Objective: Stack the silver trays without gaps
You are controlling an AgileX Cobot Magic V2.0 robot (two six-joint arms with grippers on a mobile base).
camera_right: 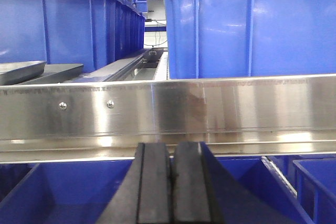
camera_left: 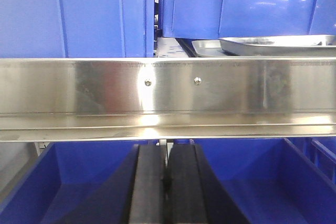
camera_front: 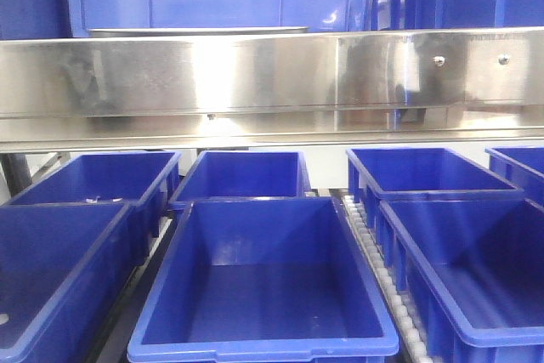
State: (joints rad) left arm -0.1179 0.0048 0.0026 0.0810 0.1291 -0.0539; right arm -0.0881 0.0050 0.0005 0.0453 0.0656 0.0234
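Trays first: from your left pincer [camera_left: 167,192], closed on nothing below the steel shelf band [camera_left: 168,95], the silver trays [camera_left: 273,44] lie up and to the right on the shelf, long axis running along the band, one pan resting tilted on a flatter one, gap showing. From your right pincer [camera_right: 172,187], likewise closed and empty, the same trays show only as dark ends at far left, so I judge neither arm clearly nearer. Shelf room is tight between blue bins [camera_front: 263,278] above and below; clear the band before reaching.
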